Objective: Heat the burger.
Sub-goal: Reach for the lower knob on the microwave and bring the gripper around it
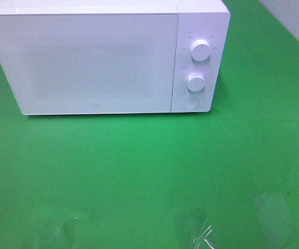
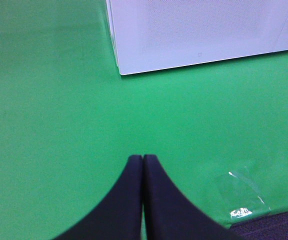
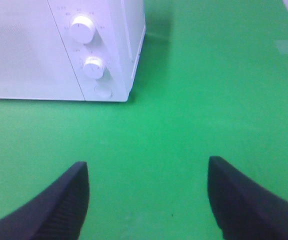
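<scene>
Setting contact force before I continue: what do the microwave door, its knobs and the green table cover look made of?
Microwave door: glossy white panel with a fine dot mesh, glass or plastic, unclear which. Knobs: smooth white plastic, probably, with a soft shine. Table cover: flat green sheet with a dull sheen, possibly vinyl; no weave shows.

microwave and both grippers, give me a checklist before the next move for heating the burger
1. Microwave door closed: ok, it sits flush.
2. Burger located: cannot tell, no view shows it.
3. Left gripper free: ok, shut on nothing.
4. Right gripper free: ok, open, nothing between its fingers.
5. Knobs in the right wrist view: ok, both show.
</scene>
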